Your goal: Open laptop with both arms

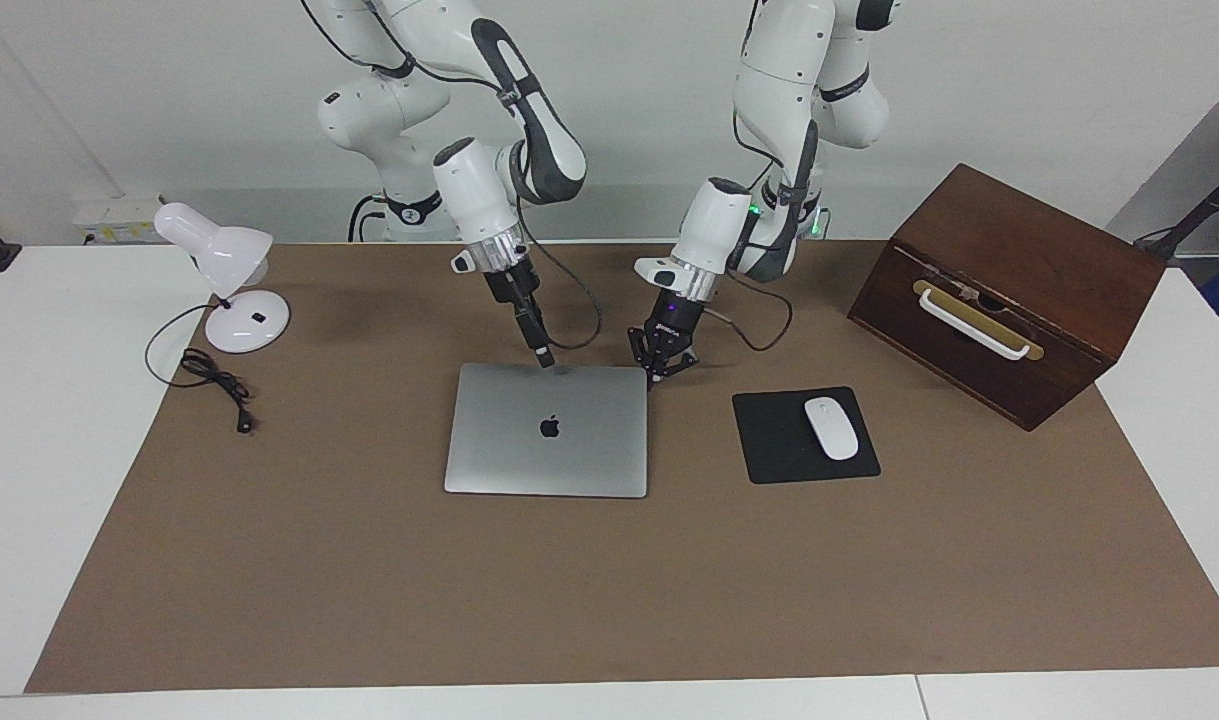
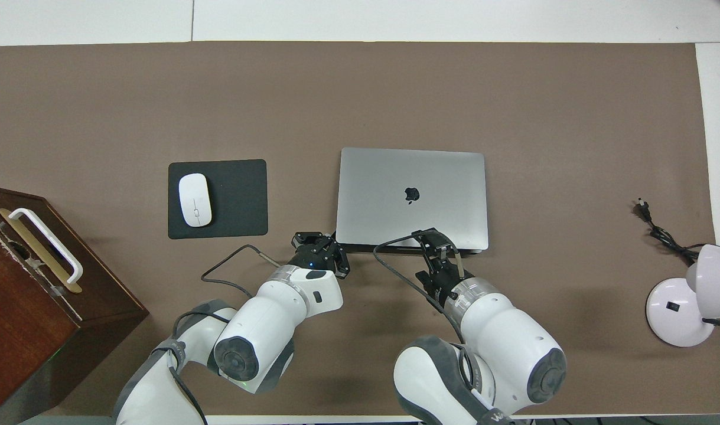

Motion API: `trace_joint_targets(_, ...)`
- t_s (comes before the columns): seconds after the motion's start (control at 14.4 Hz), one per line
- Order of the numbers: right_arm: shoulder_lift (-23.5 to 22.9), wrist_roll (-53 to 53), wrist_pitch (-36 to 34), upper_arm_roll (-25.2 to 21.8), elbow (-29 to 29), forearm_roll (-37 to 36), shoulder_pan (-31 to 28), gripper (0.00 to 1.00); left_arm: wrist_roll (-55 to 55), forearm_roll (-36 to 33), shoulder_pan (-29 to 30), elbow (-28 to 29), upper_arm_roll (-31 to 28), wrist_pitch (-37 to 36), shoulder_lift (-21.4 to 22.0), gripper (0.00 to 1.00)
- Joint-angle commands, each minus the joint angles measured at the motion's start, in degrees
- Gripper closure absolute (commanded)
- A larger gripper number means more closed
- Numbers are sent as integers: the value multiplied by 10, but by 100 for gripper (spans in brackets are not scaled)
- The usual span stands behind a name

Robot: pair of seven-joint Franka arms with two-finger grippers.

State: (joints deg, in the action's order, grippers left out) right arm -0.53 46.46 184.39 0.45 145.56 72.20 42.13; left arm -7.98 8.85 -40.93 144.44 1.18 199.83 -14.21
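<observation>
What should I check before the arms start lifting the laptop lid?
1. Laptop closed and lying flat on the brown mat: ok.
2. Left gripper down beside the laptop's corner nearest the robots, at the left arm's end, fingers shut: ok.
3. Right gripper over the lid's edge nearest the robots: ok.
4. Either gripper actually touching the laptop or hooked under the lid: cannot tell.
5. Mouse pad and mouse lying apart from the laptop: ok.
</observation>
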Motion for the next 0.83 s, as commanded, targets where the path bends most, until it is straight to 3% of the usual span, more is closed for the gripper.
trace_joint_targets(0.0,-2,-36,8,0,1,29,-1,0,-9,2,-11,-19,-6,10,-26,100)
trace_joint_targets(0.76,-42,-65,8,-1,-61,29,-37,0,-10,6,-13,-22,-6,10,-27,100)
